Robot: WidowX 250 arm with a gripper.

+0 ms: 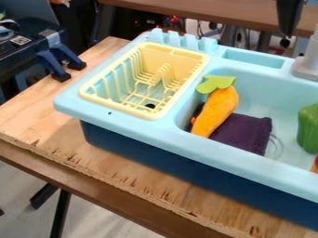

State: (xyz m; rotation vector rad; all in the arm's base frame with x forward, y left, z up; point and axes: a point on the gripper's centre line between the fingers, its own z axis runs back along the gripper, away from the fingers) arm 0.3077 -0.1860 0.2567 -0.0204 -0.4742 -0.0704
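Gripper (286, 41) is hanging pretty much straight down at the top right, black, over the back edge of the toy sink (155, 135), just left of the grey faucet (307, 65), which is the closest thing to it. Honestly can't tell if it's open or closed from this angle, and I don't see anything hanging from it. The arm comes in from the top edge.

Down in the basin there's an orange toy vegetable (215, 110) with a green leafy top (216, 83), lying at a slant near the left wall, leafy end toward the back. Its lower part is over a dark purple cloth (245, 132) bunched on the basin floor. Green pepper (308, 128) sits over on the right side of the basin, cut off by the edge of the view, with something red and orange (315, 165) in front of it.

Left of the basin is a yellow dish rack (118, 109) set into the sink unit. Whole thing sits on a wooden board (37, 111), with blue clamps (56, 65) at the board's back left.
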